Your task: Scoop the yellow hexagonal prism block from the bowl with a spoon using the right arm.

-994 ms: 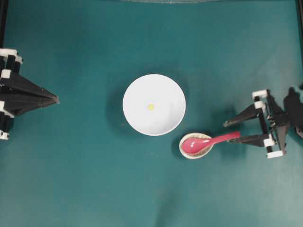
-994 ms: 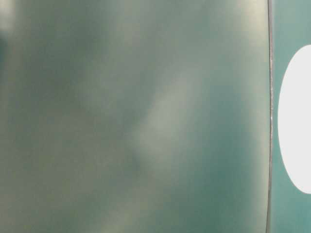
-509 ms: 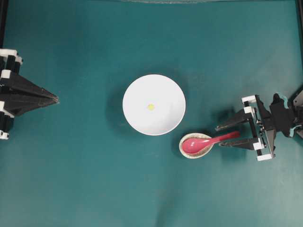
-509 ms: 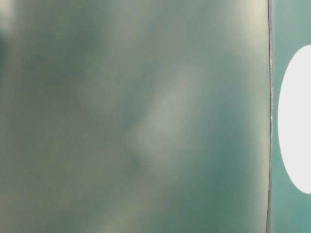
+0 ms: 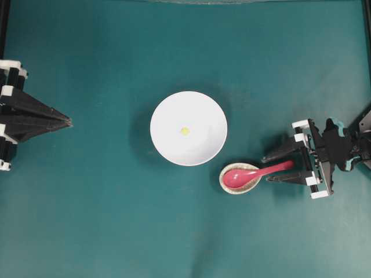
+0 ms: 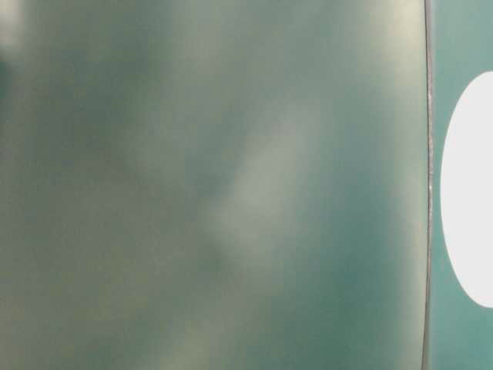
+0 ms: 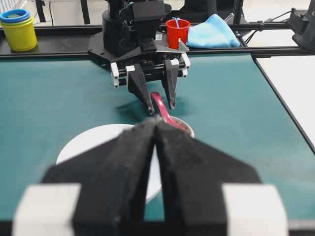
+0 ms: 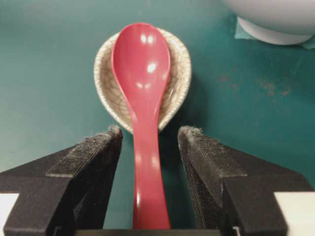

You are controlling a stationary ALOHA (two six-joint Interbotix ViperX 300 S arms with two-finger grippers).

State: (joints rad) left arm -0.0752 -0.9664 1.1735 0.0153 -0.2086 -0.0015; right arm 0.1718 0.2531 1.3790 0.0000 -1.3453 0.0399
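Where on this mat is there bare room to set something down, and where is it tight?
Bare mat lies above the bowl, below it, and between it and the shut left tool. It is tight lower right: the spoon lies in its rest beside the bowl, handle between the open right tool's fingers.

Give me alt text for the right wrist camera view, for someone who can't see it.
Open right gripper straddles the handle of a glossy pink-red spoon, its fingers not yet closed on it. The scoop lies in a speckled beige rest on a teal table; a white bowl shows top right.
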